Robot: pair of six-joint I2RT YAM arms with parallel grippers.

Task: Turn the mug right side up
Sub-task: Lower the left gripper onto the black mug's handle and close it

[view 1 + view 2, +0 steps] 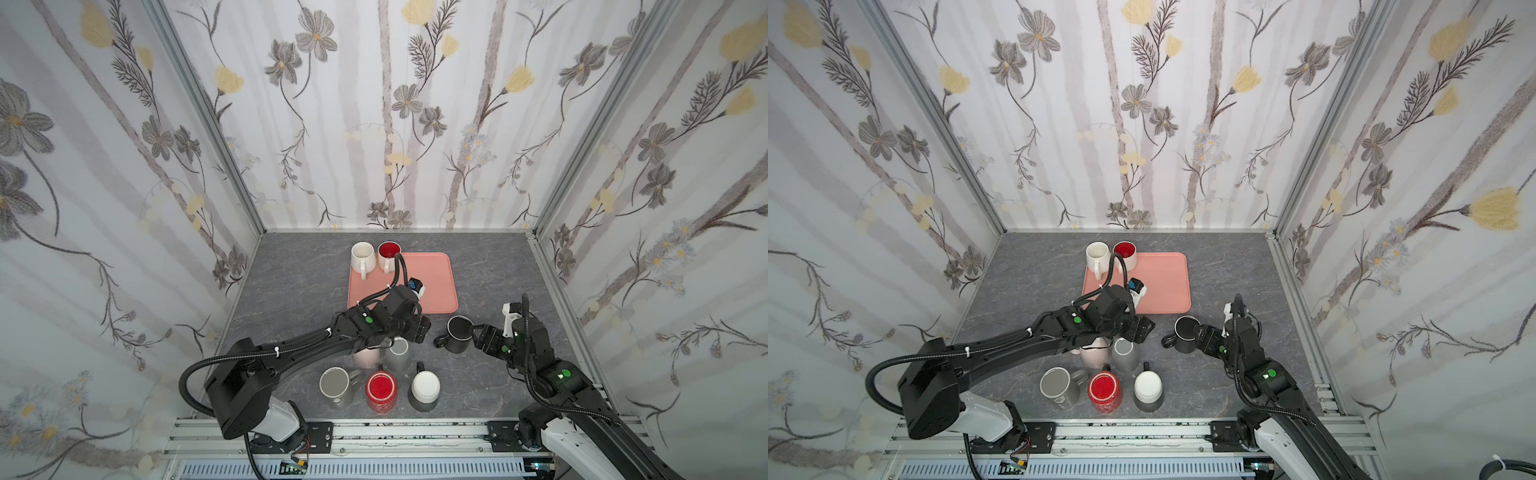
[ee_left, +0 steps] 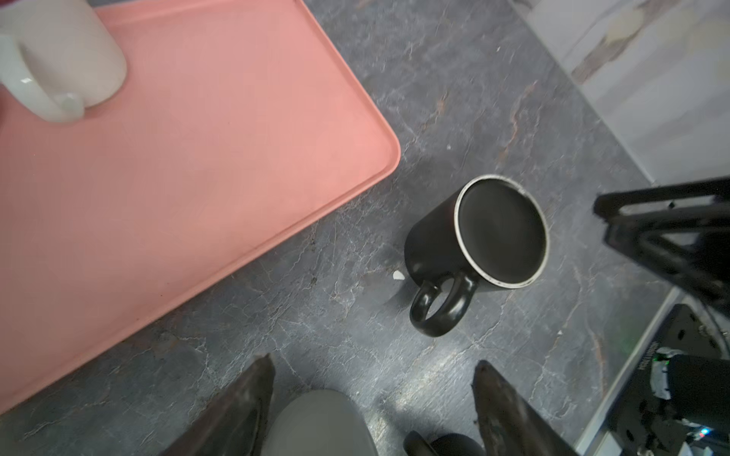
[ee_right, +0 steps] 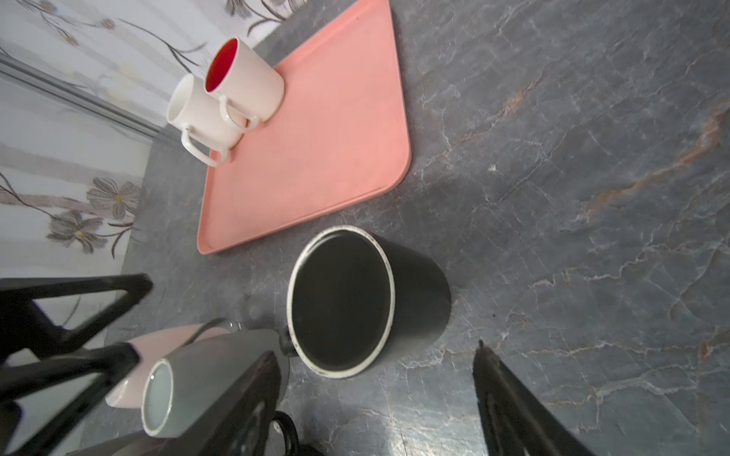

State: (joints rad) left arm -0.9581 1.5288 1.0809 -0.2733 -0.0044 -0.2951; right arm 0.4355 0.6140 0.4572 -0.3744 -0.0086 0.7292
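Black mug [image 1: 457,334] stands bottom up on the table [image 1: 291,299], just off the near corner of the tray [image 1: 436,286], so I judge its turn still to be done. Right gripper [image 1: 477,336] sits just beside its base with jaws spread and nothing between them; the top views don't show whether a fingertip touches the base. Left gripper [image 2: 375,361] hangs over the cluster nearer the robot, jaws wide and straddling a gray mug [image 2: 320,422] that stands bottom up. There's a clear gap on one side, so no grip. A pink mug [image 1: 368,357] leans close beside the gray one. Two mugs stand upright on the tray's far corner. What's left, by my reading: grip the black mug and flip it.
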